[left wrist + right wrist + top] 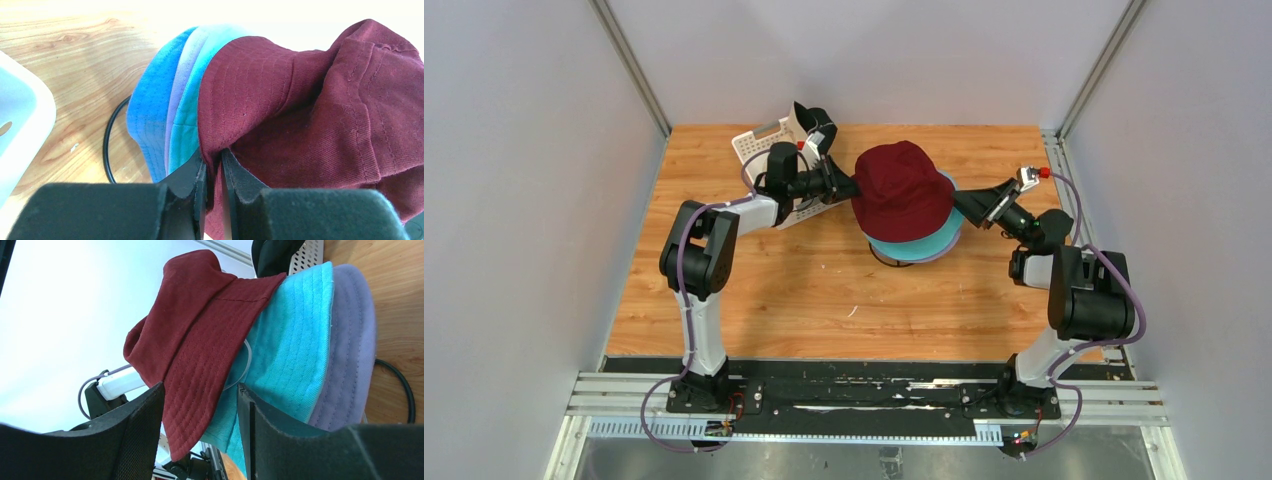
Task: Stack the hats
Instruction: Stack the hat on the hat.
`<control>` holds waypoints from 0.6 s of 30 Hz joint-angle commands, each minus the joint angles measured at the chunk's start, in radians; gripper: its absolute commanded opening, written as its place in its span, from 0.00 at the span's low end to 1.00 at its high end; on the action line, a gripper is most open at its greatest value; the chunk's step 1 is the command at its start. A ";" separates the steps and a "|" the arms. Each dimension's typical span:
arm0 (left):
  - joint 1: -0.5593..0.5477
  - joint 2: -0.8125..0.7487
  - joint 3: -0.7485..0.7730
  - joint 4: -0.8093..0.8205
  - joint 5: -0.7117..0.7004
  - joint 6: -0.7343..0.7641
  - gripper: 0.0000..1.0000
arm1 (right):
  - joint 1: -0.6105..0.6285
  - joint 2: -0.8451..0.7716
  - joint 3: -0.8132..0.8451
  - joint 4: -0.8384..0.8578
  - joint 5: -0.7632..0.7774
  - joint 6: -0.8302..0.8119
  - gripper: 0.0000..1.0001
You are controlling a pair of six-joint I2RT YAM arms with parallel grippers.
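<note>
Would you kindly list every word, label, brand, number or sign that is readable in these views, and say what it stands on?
None: no text can be read in any view.
The dark red hat, teal hat, lavender hat and blue hat show only plain fabric and stitching, no tag in view.
The white basket bears no lettering.
Pale marks on the black base rail are too small to read.

Topmost hat on stacked hats, centre of table, basket behind-left
</note>
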 commanded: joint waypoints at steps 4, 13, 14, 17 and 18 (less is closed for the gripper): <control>0.000 0.007 0.020 -0.024 -0.001 0.024 0.17 | -0.006 -0.049 0.015 0.079 -0.024 0.032 0.54; 0.000 0.007 0.019 -0.027 0.000 0.025 0.17 | -0.019 -0.031 0.017 0.081 -0.038 0.036 0.53; 0.000 0.007 0.021 -0.027 -0.001 0.025 0.17 | -0.019 -0.032 0.019 0.081 -0.041 0.036 0.53; -0.001 0.006 0.026 -0.033 -0.003 0.029 0.17 | -0.005 -0.028 0.030 0.081 -0.050 0.043 0.54; -0.002 0.006 0.029 -0.040 -0.003 0.031 0.17 | 0.001 -0.027 0.033 0.081 -0.053 0.046 0.54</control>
